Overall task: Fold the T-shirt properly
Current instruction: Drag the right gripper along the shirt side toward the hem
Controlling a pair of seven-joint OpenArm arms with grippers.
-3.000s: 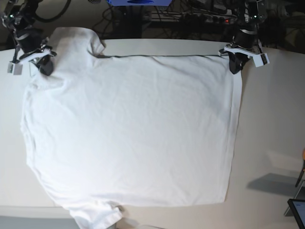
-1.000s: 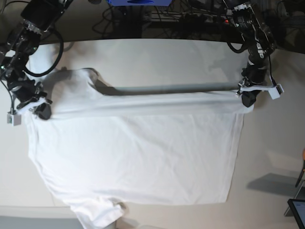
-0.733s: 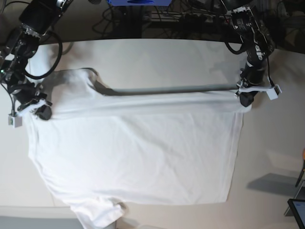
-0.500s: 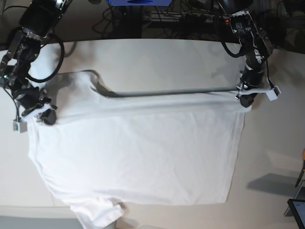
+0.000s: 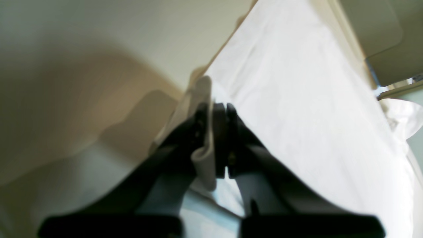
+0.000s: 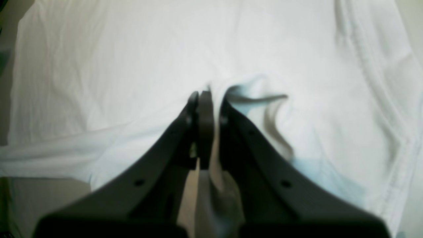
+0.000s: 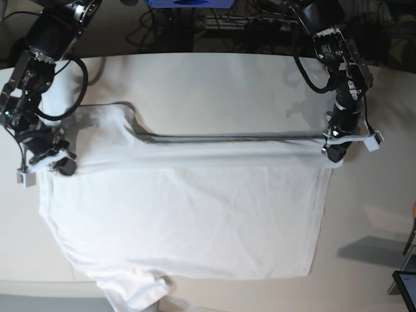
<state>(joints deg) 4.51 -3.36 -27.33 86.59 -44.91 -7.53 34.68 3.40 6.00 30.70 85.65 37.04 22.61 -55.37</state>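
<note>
Far edge of the T-shirt raised between two clamped grippers.

The table [image 7: 208,78] carries the T-shirt [image 7: 188,221], which lies spread across its middle and near side, one sleeve hanging over the near edge at lower left. The far edge of the cloth is lifted into a taut band that casts a dark shadow line on the bare tabletop behind it. The right gripper [image 7: 62,166] is closed on the shirt at the shoulder end; in the right wrist view cloth is pinched between its jaws. The left gripper [image 7: 335,151] is closed on the hem corner, with a fold of fabric clamped between its fingers [image 5: 198,125].
</note>
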